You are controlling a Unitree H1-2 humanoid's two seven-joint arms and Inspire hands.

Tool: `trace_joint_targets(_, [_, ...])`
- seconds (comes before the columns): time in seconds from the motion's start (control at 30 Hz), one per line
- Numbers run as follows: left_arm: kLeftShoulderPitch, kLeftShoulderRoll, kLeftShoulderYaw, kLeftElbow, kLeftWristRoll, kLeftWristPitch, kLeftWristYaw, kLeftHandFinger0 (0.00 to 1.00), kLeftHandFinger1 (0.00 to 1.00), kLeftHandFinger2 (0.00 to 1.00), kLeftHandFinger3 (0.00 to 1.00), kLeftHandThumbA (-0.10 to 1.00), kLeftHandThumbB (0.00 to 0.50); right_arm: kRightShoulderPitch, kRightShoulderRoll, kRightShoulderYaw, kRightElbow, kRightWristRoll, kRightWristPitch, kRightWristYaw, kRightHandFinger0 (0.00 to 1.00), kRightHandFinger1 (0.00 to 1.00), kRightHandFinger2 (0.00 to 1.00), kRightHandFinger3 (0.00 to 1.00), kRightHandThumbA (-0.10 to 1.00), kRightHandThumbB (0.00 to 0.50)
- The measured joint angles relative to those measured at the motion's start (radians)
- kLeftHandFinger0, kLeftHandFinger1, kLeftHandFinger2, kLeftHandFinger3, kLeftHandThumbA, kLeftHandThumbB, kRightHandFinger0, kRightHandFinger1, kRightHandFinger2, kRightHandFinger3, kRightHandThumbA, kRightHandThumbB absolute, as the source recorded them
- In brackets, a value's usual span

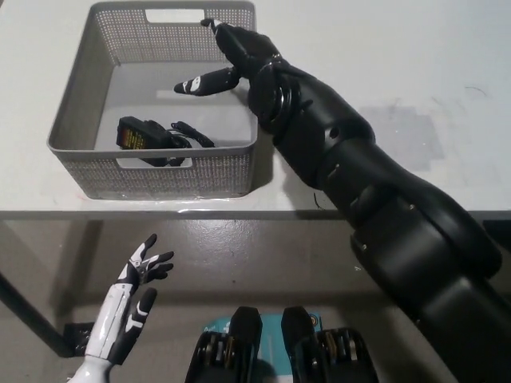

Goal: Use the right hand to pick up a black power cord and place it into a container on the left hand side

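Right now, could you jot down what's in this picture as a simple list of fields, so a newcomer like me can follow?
table: white
basket: grey mesh, on the table's left part
cord: black, with its power brick, lying inside the basket
right hand: black, above the basket's right side, fingers spread, holding nothing
left hand: white, below the table edge, open, idle
task state: cord is in the basket

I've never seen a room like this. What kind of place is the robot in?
Probably a lab or workshop, not a home: a plain white table on a bare concrete-looking floor, holding only a grey mesh basket with a black power cord inside.
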Motion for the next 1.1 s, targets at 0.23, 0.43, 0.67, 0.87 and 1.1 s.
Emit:
trace_joint_targets(0.23, [0.0,0.004,-0.001,0.002,0.0,0.0,-0.007,0.72,0.74,0.81,1.0,1.0,0.203,0.003,-0.06,-0.127,-0.14,0.055,-0.07,-0.026,1.0,1.0,1.0,1.0,1.0,0.456])
trace_joint_targets(0.43, [0.006,0.005,-0.001,0.006,0.0,0.002,-0.014,0.87,0.77,0.77,1.0,1.0,0.17,0.082,-0.099,-0.263,-0.394,0.134,-0.078,-0.015,1.0,1.0,1.0,1.0,1.0,0.469])
trace_joint_targets(0.67, [0.009,0.005,-0.001,0.012,0.003,0.003,-0.02,0.91,0.78,0.77,1.0,1.0,0.164,0.242,-0.095,-0.38,-0.635,0.245,-0.053,0.022,1.0,1.0,1.0,1.0,1.0,0.438])
trace_joint_targets(0.87, [0.013,0.005,-0.001,0.018,0.005,0.003,-0.021,0.89,0.75,0.73,0.97,1.0,0.175,0.404,-0.103,-0.432,-0.843,0.293,-0.033,0.035,1.0,1.0,1.0,1.0,1.0,0.423])
trace_joint_targets(1.1, [0.025,0.005,-0.001,0.029,0.007,0.003,-0.021,0.86,0.71,0.7,0.94,1.0,0.164,0.629,-0.116,-0.452,-1.078,0.323,-0.024,0.043,1.0,1.0,1.0,1.0,1.0,0.452])
